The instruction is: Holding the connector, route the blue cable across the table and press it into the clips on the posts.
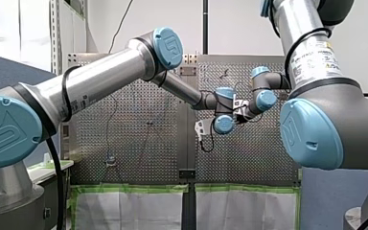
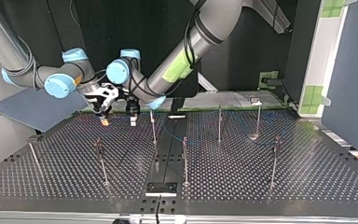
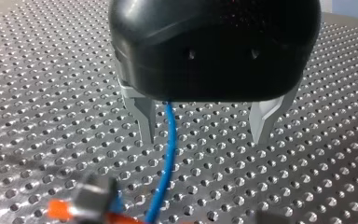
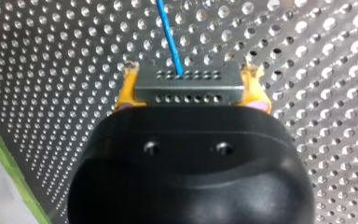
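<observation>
In the right wrist view my right gripper (image 4: pixel 189 93) is shut on the grey connector (image 4: pixel 189 86), with a yellow pad on each side of it. The blue cable (image 4: pixel 170 37) leaves the connector's far face and runs away over the plate. In the left wrist view my left gripper (image 3: pixel 205 135) is open, its metal fingers (image 3: pixel 145 119) pointing down at the plate. The blue cable (image 3: pixel 168 158) passes between them, close to one finger and touching neither. In the top view my right gripper (image 2: pixel 103 111) and my left gripper (image 2: pixel 133 117) hang side by side over the table's far edge.
Several thin posts stand on the perforated table (image 2: pixel 242 182), the nearest to the grippers being one post (image 2: pixel 153 126); others (image 2: pixel 185 161) (image 2: pixel 219 123) stand further to the view's right. A slack run of blue cable (image 2: pixel 175 135) lies among them. A black block (image 2: pixel 161 188) sits at the near edge.
</observation>
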You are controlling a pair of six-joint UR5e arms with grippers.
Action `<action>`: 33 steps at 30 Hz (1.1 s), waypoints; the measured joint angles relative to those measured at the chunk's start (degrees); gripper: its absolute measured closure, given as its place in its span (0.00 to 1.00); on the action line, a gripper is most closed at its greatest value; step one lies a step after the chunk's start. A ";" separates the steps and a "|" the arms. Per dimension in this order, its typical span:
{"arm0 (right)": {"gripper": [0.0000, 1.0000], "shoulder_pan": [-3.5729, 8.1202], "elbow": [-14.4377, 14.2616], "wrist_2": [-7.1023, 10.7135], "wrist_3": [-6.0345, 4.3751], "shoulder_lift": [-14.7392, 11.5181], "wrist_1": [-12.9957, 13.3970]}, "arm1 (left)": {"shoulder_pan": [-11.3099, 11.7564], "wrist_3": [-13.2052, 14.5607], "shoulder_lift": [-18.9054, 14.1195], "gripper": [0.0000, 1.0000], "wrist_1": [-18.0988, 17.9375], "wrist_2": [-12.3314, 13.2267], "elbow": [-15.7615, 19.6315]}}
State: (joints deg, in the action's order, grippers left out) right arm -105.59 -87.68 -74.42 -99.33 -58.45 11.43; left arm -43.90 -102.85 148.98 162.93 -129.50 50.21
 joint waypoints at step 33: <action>1.00 -0.86 1.05 0.44 0.03 -6.60 -3.61 | -1.52 -3.07 -7.17 1.00 6.22 -8.04 2.50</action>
State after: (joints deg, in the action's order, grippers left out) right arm -106.44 -86.63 -73.98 -99.30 -65.05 7.82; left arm -45.42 -105.92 141.81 169.15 -137.54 52.71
